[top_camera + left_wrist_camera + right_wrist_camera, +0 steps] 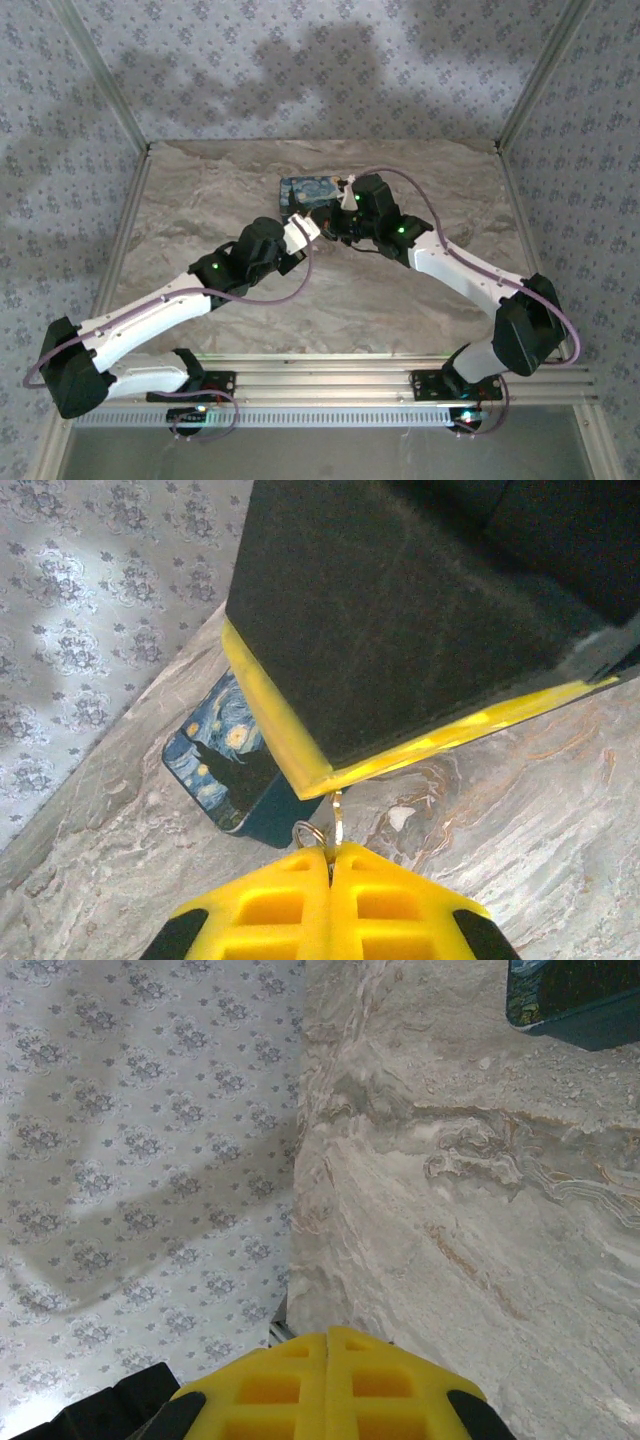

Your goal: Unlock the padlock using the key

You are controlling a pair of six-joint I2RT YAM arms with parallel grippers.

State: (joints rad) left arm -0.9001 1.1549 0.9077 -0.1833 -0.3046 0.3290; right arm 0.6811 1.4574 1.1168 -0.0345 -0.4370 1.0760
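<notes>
Yellow fingers of the left pincer are pressed together on the key, whose thin blade stands up out of the seam with its small ring just beside it. So I judge that the key is already in hand, and the step now is to bring the blade to the keyhole. The right pincer is also pressed together, and from its own camera I see nothing between the fingers. From above, both pincers meet over the middle of the bench. The padlock I cannot make out with certainty; a small pale thing beside the right pincer in the view from above may be it, but it is too small to tell. The next move, I think, calls for fine alignment: the blade must point straight into the keyhole and go in fully before any turning, and the lock must be held firm against the twist. Close in front of the key hangs a dark block with a yellow edge, I believe a part of the other arm, and it hides where the blade must go. A box painted with a starry night lies on the bench just behind, near enough that an arm could push it.
</notes>
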